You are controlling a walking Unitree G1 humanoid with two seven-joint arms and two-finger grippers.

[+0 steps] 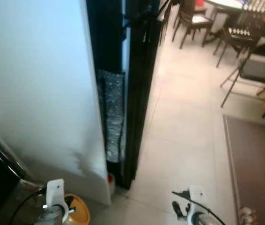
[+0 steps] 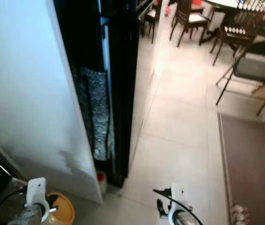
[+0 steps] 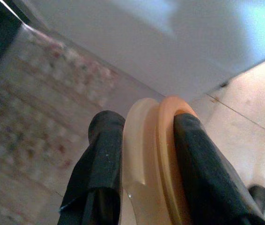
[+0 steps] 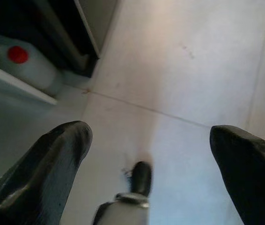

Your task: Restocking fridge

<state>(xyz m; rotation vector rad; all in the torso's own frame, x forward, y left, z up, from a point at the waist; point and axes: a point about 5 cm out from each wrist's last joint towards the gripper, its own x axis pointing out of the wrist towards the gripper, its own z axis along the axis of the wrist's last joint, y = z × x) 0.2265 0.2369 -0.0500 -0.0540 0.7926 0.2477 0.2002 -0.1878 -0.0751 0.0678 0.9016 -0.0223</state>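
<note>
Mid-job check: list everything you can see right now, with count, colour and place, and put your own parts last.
Panel: one, white, on the left.
Fridge body: one, black, behind the panel.
Jug: one, pale with red cap, on the floor by the fridge base.
Chairs: several, dark, far right around a table.
Mat: one, brown, right floor.
Orange lid: one, in the left gripper.
Right gripper: open, over floor tiles.

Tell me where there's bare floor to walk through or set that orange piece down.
Bare tile floor runs between the black fridge and the brown mat, up to the chairs. It is crowded by the white wall, where the left gripper pinches the orange ring. The right gripper hangs open over tile.
</note>
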